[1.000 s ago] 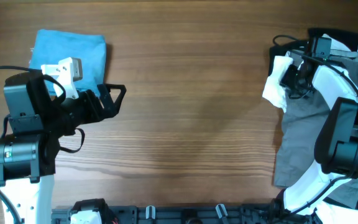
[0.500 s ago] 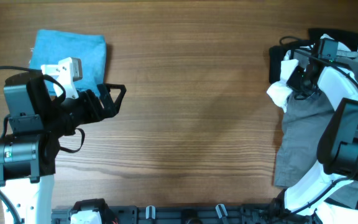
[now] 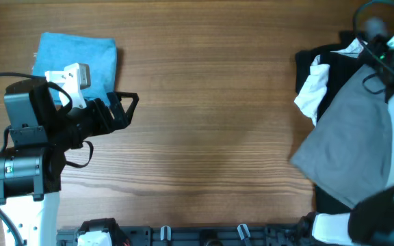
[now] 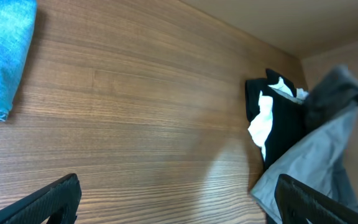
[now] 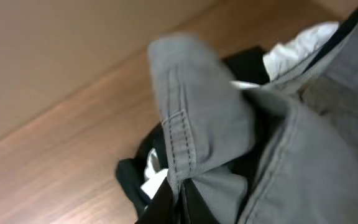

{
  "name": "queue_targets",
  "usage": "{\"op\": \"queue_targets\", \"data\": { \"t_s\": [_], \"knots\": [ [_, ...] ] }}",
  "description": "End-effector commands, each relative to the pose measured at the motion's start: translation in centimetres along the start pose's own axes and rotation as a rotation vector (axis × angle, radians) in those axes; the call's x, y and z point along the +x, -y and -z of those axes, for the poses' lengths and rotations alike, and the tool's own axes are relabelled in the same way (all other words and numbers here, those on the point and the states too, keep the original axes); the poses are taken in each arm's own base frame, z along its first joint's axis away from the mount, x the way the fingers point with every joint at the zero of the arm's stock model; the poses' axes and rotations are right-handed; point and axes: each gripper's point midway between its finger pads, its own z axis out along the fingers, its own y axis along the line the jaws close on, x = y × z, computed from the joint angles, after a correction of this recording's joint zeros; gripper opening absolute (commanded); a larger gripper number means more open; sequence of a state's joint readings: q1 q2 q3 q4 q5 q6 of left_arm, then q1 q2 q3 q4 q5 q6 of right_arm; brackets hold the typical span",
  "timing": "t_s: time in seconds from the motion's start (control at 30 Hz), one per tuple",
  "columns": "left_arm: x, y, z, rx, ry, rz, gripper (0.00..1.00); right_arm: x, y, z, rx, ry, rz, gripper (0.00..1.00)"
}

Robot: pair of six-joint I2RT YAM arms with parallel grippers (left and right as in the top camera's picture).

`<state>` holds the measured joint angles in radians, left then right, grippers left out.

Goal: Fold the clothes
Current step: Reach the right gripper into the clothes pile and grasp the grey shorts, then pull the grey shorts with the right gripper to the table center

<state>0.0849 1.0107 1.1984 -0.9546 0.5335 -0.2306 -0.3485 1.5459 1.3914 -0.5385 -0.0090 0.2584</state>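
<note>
Tabletop (image 3: 211, 137): blue cloth (image 3: 91, 51) left (R tool (image 5: 178, 202) grips gray garment (image 3: 354, 143)).

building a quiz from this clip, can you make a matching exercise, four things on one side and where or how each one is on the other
1 blue cloth
2 grey garment
3 white garment
4 left gripper

A held up by the right gripper
B folded flat, left side of the table
C open above bare wood
D bunched against the black cloth

Pairs: 1-B, 2-A, 3-D, 4-C
</note>
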Motion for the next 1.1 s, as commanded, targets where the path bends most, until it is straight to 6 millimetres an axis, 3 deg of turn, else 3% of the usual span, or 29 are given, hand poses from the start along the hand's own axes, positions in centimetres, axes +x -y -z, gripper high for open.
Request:
{"op": "queue_targets", "data": {
  "t_s": [0.0,0.1,0.2,0.3,0.4,0.47,0.5,0.6,0.63,0.7,0.73,0.8,0.83,0.93,1.07],
  "knots": [
    [-0.2,0.8,0.4,0.027,0.007,0.000,1.00,2.2,-0.5,-0.9,-0.027,-0.087,0.022,0.04],
    [-0.4,0.9,0.4,0.029,0.016,-0.006,1.00,1.8,-1.5,-0.8,-0.082,-0.077,0.026,0.04],
    [-0.8,1.1,0.5,0.035,0.035,-0.017,1.00,0.7,-5.4,0.8,-0.290,-0.065,0.029,0.04],
    [-1.4,1.4,0.8,0.044,0.066,-0.032,1.00,-0.9,-12.4,5.3,-0.617,-0.052,0.066,0.04],
    [-2.3,1.9,1.3,0.056,0.115,-0.040,1.00,-0.4,-18.5,9.5,-0.804,-0.052,0.142,0.04],
    [-3.1,2.3,2.0,0.065,0.162,-0.051,1.00,2.3,-23.7,12.6,-0.918,-0.075,0.245,0.05],
    [-3.4,2.2,2.2,0.059,0.178,-0.055,1.00,3.6,-25.4,13.6,-0.952,-0.091,0.280,0.05],
    [-4.1,1.6,3.1,0.018,0.230,-0.058,1.00,10.2,-30.7,16.9,-1.029,-0.185,0.434,0.04],
    [-4.3,1.4,3.4,0.003,0.245,-0.055,1.00,13.8,-32.5,18.1,-1.030,-0.229,0.521,0.05],
    [-4.4,1.1,3.8,-0.010,0.260,-0.052,1.00,19.4,-34.4,19.4,-0.989,-0.291,0.647,0.16],
    [-4.5,1.0,4.0,-0.014,0.269,-0.050,1.00,21.8,-35.0,19.8,-0.959,-0.307,0.713,0.36],
    [-4.6,0.8,4.2,-0.022,0.278,-0.047,1.00,24.9,-35.3,19.3,-0.840,-0.292,0.801,0.74],
    [-4.7,0.7,4.3,-0.025,0.281,-0.045,1.00,25.7,-35.4,18.8,-0.783,-0.272,0.834,0.82],
    [-4.8,0.7,4.3,-0.026,0.283,-0.046,1.00,26.1,-35.2,18.0,-0.708,-0.234,0.866,0.85],
    [-4.7,0.6,4.2,-0.026,0.278,-0.044,1.00,23.7,-33.7,16.7,-0.651,-0.228,0.807,0.86]
  ]
}}
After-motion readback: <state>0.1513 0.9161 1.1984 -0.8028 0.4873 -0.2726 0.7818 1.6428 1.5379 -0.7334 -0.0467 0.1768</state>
